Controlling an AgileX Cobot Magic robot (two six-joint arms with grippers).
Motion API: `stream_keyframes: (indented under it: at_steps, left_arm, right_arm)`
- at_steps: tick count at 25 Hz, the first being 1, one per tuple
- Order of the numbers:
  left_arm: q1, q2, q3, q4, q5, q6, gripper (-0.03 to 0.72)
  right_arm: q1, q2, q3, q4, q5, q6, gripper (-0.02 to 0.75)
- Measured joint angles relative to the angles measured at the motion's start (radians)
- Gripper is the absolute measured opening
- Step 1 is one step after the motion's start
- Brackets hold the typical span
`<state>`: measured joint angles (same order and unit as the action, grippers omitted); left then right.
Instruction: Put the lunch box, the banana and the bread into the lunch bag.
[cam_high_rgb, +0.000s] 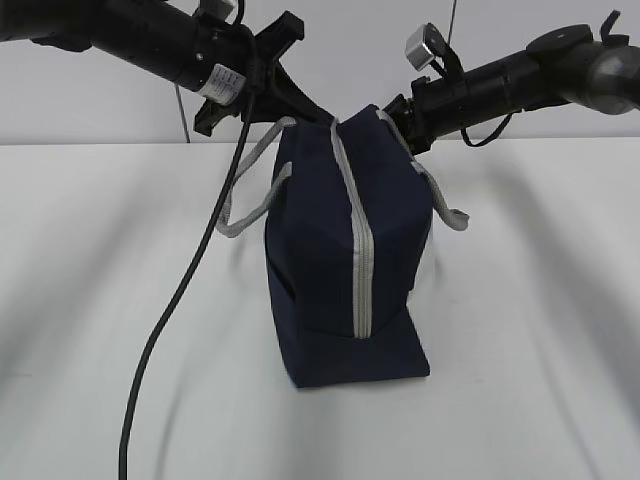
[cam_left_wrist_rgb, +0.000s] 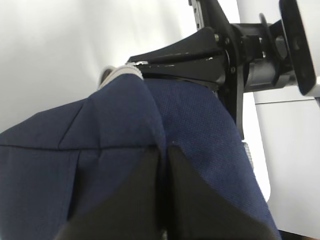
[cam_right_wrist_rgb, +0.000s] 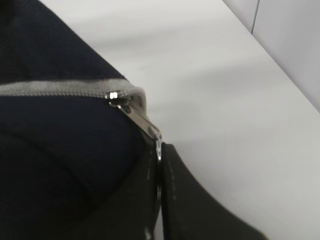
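Observation:
The navy lunch bag (cam_high_rgb: 325, 250) stands upright mid-table, its grey zipper (cam_high_rgb: 362, 260) drawn closed along the top and down the near end. My left gripper (cam_left_wrist_rgb: 163, 151) is shut, pinching a fold of the bag's navy fabric (cam_left_wrist_rgb: 115, 125) at its far top end. My right gripper (cam_right_wrist_rgb: 159, 152) is shut on the ring of the metal zipper pull (cam_right_wrist_rgb: 141, 120), at the end of the grey zipper tape (cam_right_wrist_rgb: 55, 88). In the exterior view both grippers meet behind the bag's far top edge. The lunch box, the banana and the bread are out of view.
Grey strap handles hang off both sides of the bag (cam_high_rgb: 250, 195) (cam_high_rgb: 445, 200). A black cable (cam_high_rgb: 175, 300) dangles from the left arm to the table at the left of the bag. The white table (cam_high_rgb: 530, 330) spreads all round.

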<state>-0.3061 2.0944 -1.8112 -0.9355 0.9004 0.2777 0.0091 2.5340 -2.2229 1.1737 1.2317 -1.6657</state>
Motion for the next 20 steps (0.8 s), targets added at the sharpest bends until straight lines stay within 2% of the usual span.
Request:
stream_keyframes:
  at_steps: [6,8,9,12,13,15,17,20]
  left_arm:
    - [-0.001,0.0,0.0,0.0,-0.003,0.003,0.011]
    - [-0.001,0.0,0.0,0.001,0.0,0.003,0.042]
    - [-0.001,0.0,-0.001,0.001,0.0,0.003,0.08]
    - [-0.001,-0.002,-0.005,0.0,0.002,0.003,0.269]
    - [-0.001,-0.002,-0.006,0.007,0.007,0.003,0.357]
    - [0.002,-0.003,-0.008,0.024,0.021,0.003,0.468]
    - [0.01,-0.004,-0.008,0.051,0.045,0.003,0.561]
    - [0.027,-0.025,-0.008,0.104,0.061,0.003,0.605]
  right_arm:
    - [-0.002,0.0,0.0,-0.003,0.002,0.134,0.011]
    - [-0.004,0.0,0.0,-0.013,-0.008,0.213,0.104]
    - [-0.007,0.0,0.0,-0.017,-0.015,0.237,0.155]
    - [-0.016,0.0,-0.018,-0.047,-0.022,0.324,0.452]
    - [-0.018,-0.002,-0.03,-0.057,-0.022,0.354,0.519]
    - [-0.026,-0.002,-0.077,-0.073,-0.022,0.443,0.613]
    - [-0.036,-0.002,-0.128,-0.1,-0.022,0.558,0.647]
    - [-0.048,-0.006,-0.214,-0.16,-0.018,0.801,0.662]
